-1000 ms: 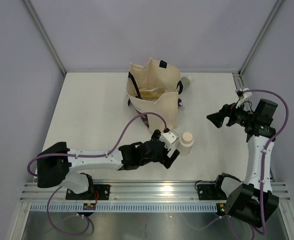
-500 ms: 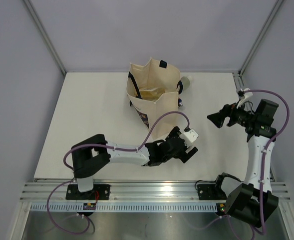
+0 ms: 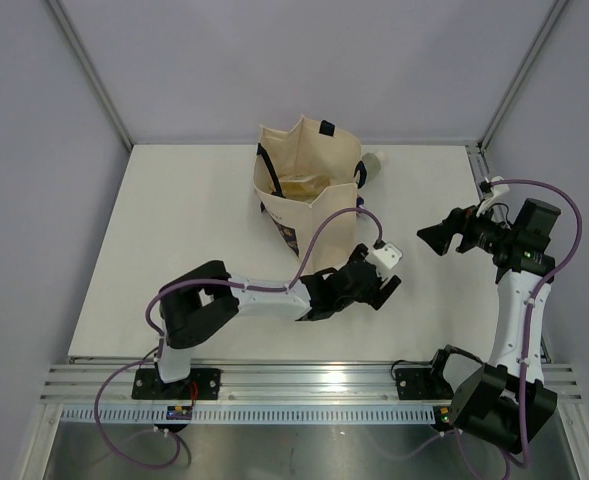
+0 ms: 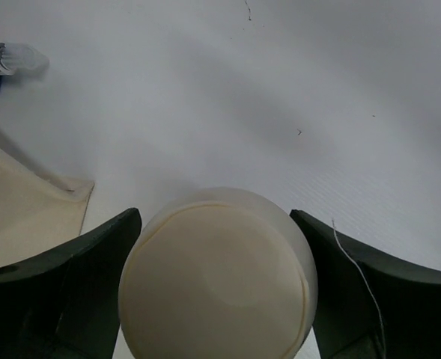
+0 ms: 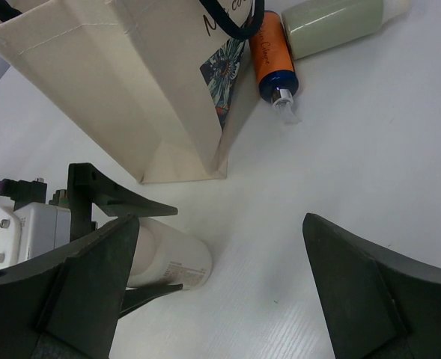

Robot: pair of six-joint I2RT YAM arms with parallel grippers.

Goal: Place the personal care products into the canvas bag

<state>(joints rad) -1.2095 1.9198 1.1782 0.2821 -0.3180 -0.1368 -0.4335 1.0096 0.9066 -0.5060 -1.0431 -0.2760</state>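
The short beige bottle point(image 4: 219, 277) stands on the table just right of the canvas bag point(image 3: 309, 195). My left gripper point(image 3: 379, 288) is open over it, one finger point(image 4: 70, 292) close on each side; the right wrist view shows the bottle point(image 5: 171, 258) between those fingers. The top view hides the bottle under the gripper. A sage-green bottle point(image 5: 340, 22) and an amber bottle point(image 5: 269, 56) lie behind the bag. Something yellowish point(image 3: 299, 185) lies inside the bag. My right gripper point(image 3: 421, 237) is open and empty, in the air to the right. The silver bottle is out of view.
The bag's corner point(image 4: 25, 209) is close on the left of the beige bottle. Bare white table point(image 3: 174, 250) lies left of the bag and between the two grippers point(image 5: 295, 247). Grey walls close the table in on three sides.
My left arm has swung right and come over the beige bottle, which stood uncovered beside it a second ago. The right arm has not moved.
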